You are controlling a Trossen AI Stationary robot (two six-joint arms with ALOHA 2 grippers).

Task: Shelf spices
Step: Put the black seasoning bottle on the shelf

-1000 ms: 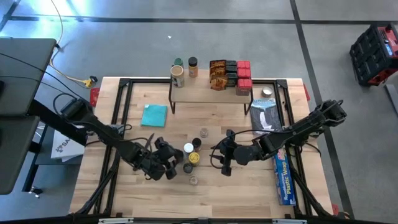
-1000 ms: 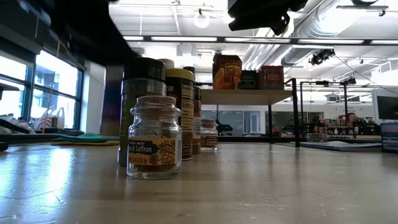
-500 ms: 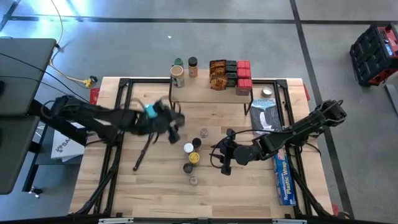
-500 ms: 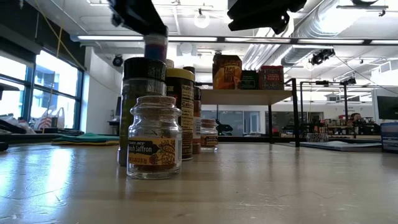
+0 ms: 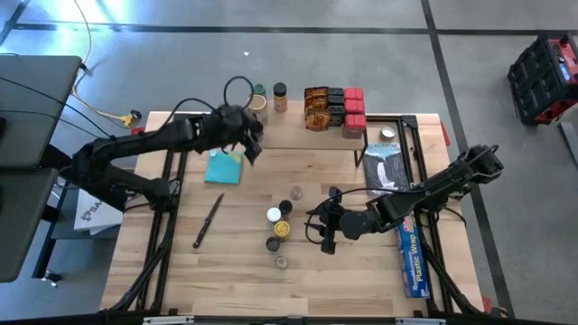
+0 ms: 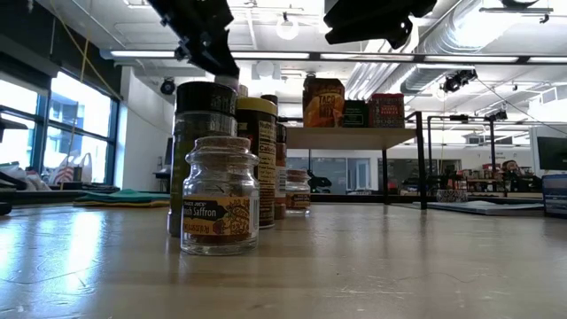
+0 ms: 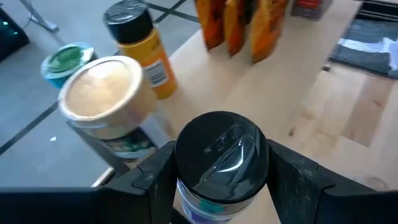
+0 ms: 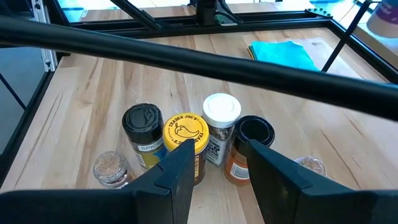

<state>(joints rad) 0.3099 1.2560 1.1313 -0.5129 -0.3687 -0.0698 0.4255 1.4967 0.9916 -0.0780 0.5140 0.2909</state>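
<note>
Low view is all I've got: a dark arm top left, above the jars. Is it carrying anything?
Observer: Yes. The left wrist view shows the left gripper shut on a black-lidded jar.
Operator: Where is it over the table?
Observer: From above, it is at the left end of the shelf, by the far corner of the teal cloth.
Operator: And the right arm?
Observer: The right gripper hangs open and empty beside the cluster of jars on the table.
</note>
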